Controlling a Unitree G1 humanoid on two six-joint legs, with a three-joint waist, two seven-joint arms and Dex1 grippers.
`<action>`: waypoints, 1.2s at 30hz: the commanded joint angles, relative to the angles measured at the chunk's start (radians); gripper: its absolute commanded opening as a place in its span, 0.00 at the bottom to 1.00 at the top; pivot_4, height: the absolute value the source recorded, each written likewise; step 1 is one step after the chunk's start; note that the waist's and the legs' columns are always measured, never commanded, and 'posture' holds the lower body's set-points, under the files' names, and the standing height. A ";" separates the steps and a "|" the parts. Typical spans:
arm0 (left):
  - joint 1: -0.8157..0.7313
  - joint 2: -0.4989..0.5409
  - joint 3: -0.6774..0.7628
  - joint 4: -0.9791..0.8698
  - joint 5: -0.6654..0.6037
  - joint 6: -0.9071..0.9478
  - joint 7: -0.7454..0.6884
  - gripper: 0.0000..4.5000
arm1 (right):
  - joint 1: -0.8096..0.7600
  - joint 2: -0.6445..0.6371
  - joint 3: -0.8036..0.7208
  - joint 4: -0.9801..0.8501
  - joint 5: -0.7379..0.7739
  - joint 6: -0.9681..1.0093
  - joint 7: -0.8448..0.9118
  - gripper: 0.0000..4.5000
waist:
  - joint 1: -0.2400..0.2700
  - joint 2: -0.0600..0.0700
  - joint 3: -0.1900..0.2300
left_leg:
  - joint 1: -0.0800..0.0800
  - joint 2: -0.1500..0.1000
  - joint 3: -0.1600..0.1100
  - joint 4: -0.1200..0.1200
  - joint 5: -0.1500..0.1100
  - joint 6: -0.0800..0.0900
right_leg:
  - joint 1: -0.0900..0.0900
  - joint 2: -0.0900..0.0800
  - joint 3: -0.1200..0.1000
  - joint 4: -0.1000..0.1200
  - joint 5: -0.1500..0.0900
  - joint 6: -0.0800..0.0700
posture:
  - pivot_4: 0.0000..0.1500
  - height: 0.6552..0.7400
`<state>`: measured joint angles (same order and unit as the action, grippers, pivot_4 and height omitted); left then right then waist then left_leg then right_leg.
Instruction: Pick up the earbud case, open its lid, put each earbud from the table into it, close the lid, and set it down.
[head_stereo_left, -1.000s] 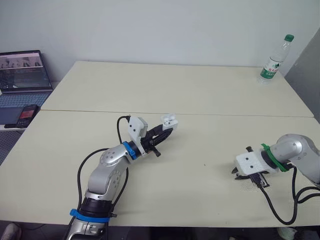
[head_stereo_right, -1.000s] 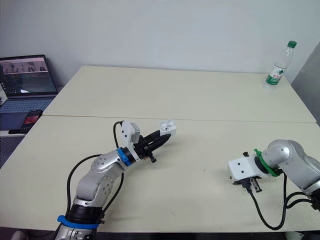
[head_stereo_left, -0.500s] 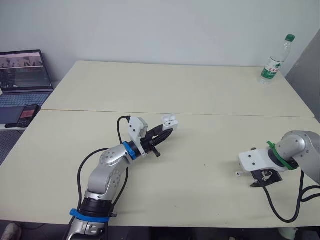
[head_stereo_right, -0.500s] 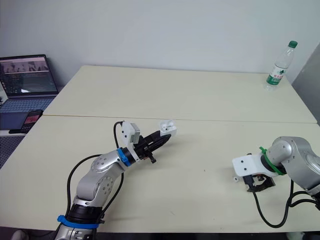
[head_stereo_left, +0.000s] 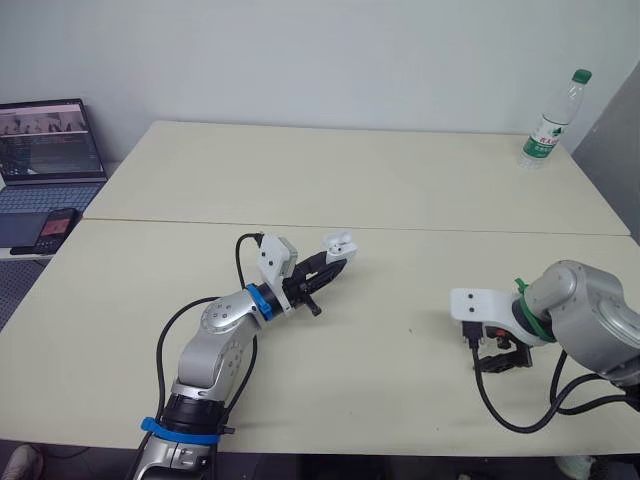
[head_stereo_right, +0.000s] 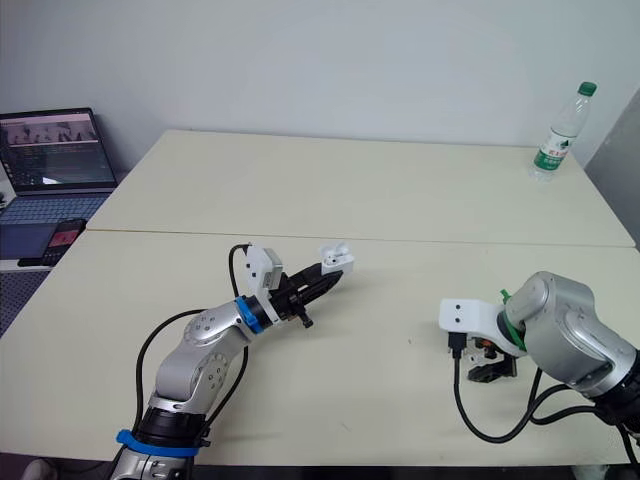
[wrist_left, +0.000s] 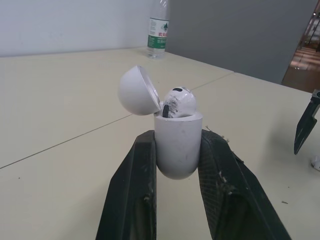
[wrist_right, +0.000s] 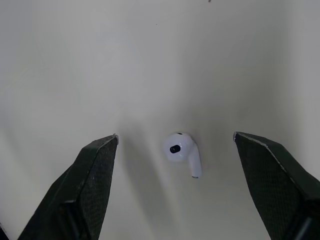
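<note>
Case (wrist_left: 178, 150) lid (wrist_left: 137, 91) open, seated earbud (wrist_left: 179, 100) inside | left gripper (head_stereo_left: 333, 257) clamped on case above worktop (head_stereo_left: 400, 180) | right gripper (wrist_right: 175, 135) spread wide over loose earbud (wrist_right: 181, 149) on worktop

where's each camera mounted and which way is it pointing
Eye views: on the head, looking forward and down over the table; both arms show.
Left wrist view: along the left gripper, fingers clamping the open earbud case, toward the water bottle.
Right wrist view: down between the right gripper's open fingers at an earbud on the table.
Shared: eye and left wrist views both show that bottle.
</note>
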<state>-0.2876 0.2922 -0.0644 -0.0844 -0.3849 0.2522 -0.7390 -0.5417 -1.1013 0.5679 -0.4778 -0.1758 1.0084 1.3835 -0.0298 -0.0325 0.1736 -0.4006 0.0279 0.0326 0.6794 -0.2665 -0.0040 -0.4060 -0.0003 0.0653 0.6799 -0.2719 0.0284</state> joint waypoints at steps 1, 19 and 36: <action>-0.007 0.008 -0.003 -0.025 0.007 -0.031 -0.015 0.17 | -0.002 -0.037 0.002 -0.024 -0.007 -0.076 0.002 0.86 | 0.000 0.000 0.000 | 0.000 0.000 0.000 0.000 0.000 0.000 | 0.000 0.000 0.000 0.000 0.000 0.000 | 1.00 0.99; -0.002 0.008 0.000 -0.028 0.011 -0.032 -0.017 0.17 | -0.004 -0.028 0.000 -0.001 -0.004 -0.097 -0.024 0.49 | -0.001 0.000 0.000 | 0.000 0.000 0.000 0.000 0.000 0.000 | 0.000 0.000 0.000 0.000 0.000 0.000 | 1.00 0.99; 0.000 0.010 0.000 -0.038 0.009 -0.024 -0.014 0.17 | 0.004 -0.039 -0.003 0.014 -0.001 -0.143 -0.013 0.20 | -0.001 0.000 0.000 | 0.000 0.000 0.000 0.000 0.000 0.000 | 0.000 0.000 0.000 0.000 0.000 0.000 | 1.00 0.99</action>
<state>-0.2847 0.3006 -0.0706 -0.0846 -0.3719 0.2472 -0.7530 -0.5308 -1.1239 0.5775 -0.4539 -0.1747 0.8785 1.3580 -0.0307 -0.0326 0.1736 -0.4004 0.0282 0.0327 0.6793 -0.2664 -0.0040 -0.4061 -0.0001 0.0649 0.6799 -0.2720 0.0285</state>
